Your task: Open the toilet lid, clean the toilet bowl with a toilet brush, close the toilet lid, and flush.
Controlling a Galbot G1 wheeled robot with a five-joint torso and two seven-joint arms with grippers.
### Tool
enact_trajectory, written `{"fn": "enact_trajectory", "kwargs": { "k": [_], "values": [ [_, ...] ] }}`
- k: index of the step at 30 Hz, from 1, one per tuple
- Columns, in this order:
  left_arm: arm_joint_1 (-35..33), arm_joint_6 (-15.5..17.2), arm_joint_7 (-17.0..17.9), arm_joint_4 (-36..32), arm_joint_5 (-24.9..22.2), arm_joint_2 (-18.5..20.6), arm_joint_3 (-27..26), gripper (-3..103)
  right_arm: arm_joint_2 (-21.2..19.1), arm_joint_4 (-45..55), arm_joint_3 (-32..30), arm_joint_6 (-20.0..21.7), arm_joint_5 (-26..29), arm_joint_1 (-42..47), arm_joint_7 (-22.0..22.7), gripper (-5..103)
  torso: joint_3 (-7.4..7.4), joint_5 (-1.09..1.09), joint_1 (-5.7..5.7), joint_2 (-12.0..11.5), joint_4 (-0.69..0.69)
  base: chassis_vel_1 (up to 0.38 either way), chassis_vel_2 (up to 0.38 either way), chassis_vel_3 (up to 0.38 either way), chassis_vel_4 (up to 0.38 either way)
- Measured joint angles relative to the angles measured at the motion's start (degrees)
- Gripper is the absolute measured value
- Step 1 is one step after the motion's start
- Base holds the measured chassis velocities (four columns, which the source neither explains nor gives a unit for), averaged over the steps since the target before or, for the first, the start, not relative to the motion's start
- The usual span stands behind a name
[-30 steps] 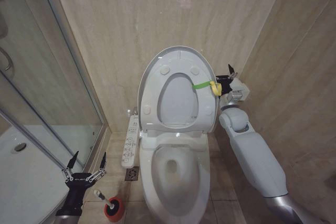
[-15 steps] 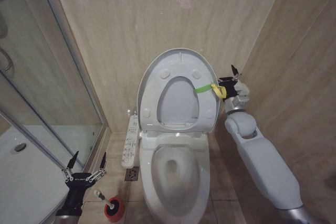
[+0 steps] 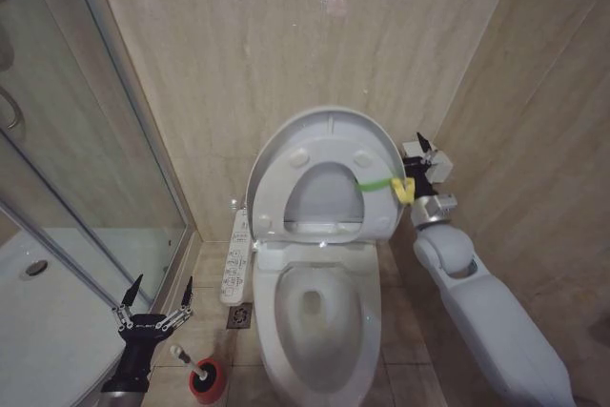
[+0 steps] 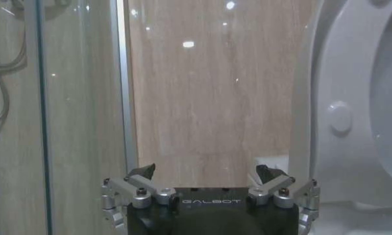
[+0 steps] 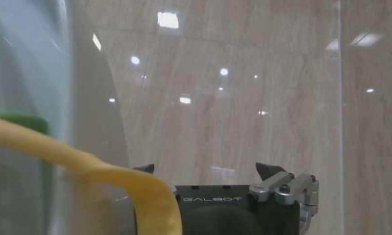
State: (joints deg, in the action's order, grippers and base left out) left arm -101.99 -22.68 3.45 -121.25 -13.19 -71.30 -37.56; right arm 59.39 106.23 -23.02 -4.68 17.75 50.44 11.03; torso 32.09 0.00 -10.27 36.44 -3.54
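left gripper wide open, low by the toilet brush in its red cup | toilet bowl open | right gripper open, yellow strap beside it, toilet lid tilted | risk: gripper slips, lid slams down

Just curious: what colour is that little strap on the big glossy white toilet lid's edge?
Green and yellow strap, clearest in the head view.

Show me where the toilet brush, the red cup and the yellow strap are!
toilet brush [image 3: 180,356]: head view, on its thin white handle.
red cup [image 3: 206,383]: head view, on its round rim.
yellow strap [image 3: 406,190]: head view, on the loop beside the right pincer.
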Motion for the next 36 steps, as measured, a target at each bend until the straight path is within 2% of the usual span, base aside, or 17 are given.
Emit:
{"fn": "enact_trajectory", "kwargs": {
  "k": [4,12,21,29,36],
  "values": [
    [0.0,0.0,0.0,0.0,0.0,0.0,0.0,100,-1.19,2.74,-1.93,-0.35,0.01,4.12,-0.12,100,0.0,0.0,0.0,0.0,-0.03,0.0,0.0,0.0,0.0],
    [0.0,0.0,0.0,0.0,0.0,0.0,0.0,100,-2.09,8.11,-5.17,-1.56,0.02,11.77,0.05,100,0.0,0.0,0.0,0.0,-0.01,0.0,0.0,0.0,0.0],
    [0.0,0.0,-0.01,0.0,0.0,0.0,0.0,100,-0.17,13.12,-7.69,-1.69,-0.88,21.32,1.04,100,0.0,0.0,0.0,0.0,-0.02,0.0,0.0,0.0,0.0],
    [0.0,0.0,0.0,0.0,0.0,0.0,0.0,100,2.91,15.57,-11.89,-1.87,-3.88,31.17,3.34,100,0.0,0.0,0.0,0.0,-0.03,0.0,0.0,0.0,0.0],
    [0.0,0.0,0.0,0.0,0.0,0.0,0.0,100,4.7,16.87,-13.7,-0.33,-6.31,33.72,6.53,100,0.0,0.0,0.0,0.0,-0.01,0.0,0.0,0.0,0.0]
  ]
}}
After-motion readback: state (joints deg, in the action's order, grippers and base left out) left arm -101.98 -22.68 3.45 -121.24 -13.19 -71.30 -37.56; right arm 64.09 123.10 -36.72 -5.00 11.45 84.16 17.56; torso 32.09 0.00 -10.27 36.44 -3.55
